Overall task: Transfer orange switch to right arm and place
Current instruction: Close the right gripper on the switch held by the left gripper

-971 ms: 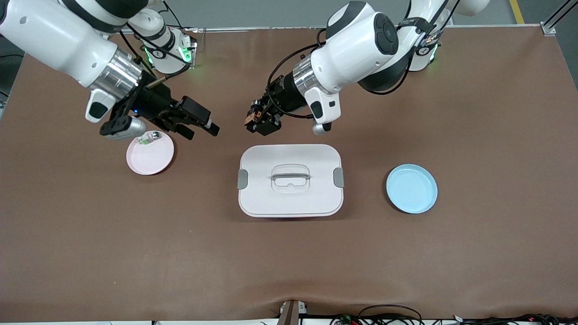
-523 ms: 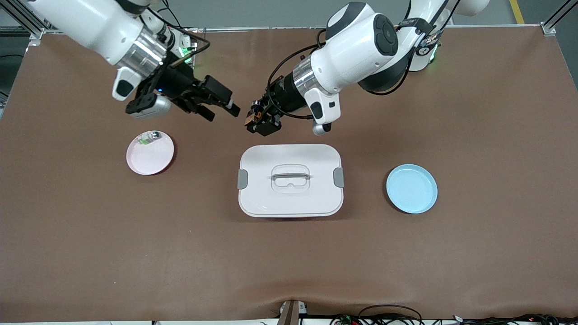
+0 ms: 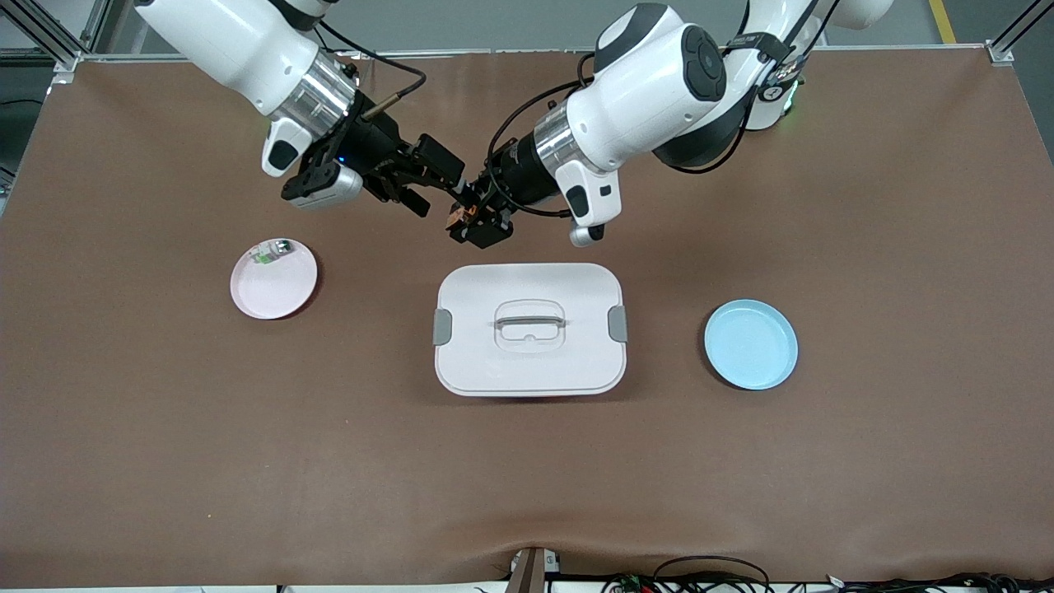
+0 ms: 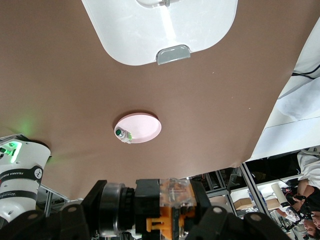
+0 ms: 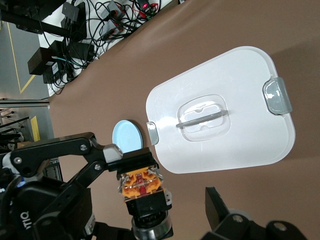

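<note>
We find the left claw [image 3: 476,221] clamped on the orange switch [image 3: 455,219], above centre frame, over the table [image 3: 165,428] above the white lid [image 3: 529,362]. Right claw [image 3: 432,183] gapes alongside, empty.

A brown table covering [image 3: 247,461] spreads across the work surface, rippling slightly at the edge nearest the front camera, where a tangle of black cables [image 3: 708,576] lies. Grey floor with a yellow line [image 3: 941,21] borders the table at the left arm's end. Aluminium frame posts [image 3: 1013,37] rise at the corners. The left wrist view catches cluttered shelving [image 4: 260,195] past the table's edge.
</note>
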Robot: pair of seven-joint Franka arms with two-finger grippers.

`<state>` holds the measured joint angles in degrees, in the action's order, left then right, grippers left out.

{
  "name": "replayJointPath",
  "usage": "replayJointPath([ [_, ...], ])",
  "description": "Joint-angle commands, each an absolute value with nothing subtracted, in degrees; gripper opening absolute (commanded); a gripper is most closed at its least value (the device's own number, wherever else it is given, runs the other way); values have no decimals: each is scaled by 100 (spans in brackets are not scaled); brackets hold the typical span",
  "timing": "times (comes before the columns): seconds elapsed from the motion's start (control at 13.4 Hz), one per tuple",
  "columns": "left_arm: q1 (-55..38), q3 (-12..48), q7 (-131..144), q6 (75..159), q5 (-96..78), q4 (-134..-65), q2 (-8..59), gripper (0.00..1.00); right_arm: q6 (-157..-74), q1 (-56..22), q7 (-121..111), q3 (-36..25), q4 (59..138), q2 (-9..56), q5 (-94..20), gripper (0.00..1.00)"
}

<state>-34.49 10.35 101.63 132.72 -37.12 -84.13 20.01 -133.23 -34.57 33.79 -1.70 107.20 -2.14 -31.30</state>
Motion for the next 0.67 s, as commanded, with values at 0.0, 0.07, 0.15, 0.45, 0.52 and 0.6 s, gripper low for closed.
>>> replayJointPath([
  [0.0,-3454,1037,10213,13307,-3744,-8323,2021,27,-13386,-3524,3121,-220,10916,-352,-3190,100],
  [0.07,-3463,1046,10213,13307,-3735,-8323,2013,27,-13394,-3524,3111,-220,10916,-343,-3190,100],
  [0.15,-3463,1046,10213,13307,-3735,-8323,2013,27,-13421,-3524,3111,-220,10916,-343,-3190,100],
  [0.45,-3463,1037,10213,13307,-3727,-8323,2013,27,-13552,-3559,3111,-220,10925,-334,-3182,100],
  [0.52,-3454,1046,10213,13307,-3727,-8323,2013,27,-13596,-3594,3111,-220,10951,-334,-3173,100],
  [0.6,-3454,1046,10213,13307,-3727,-8323,2013,27,-13631,-3603,3103,-220,10951,-317,-3155,100],
])
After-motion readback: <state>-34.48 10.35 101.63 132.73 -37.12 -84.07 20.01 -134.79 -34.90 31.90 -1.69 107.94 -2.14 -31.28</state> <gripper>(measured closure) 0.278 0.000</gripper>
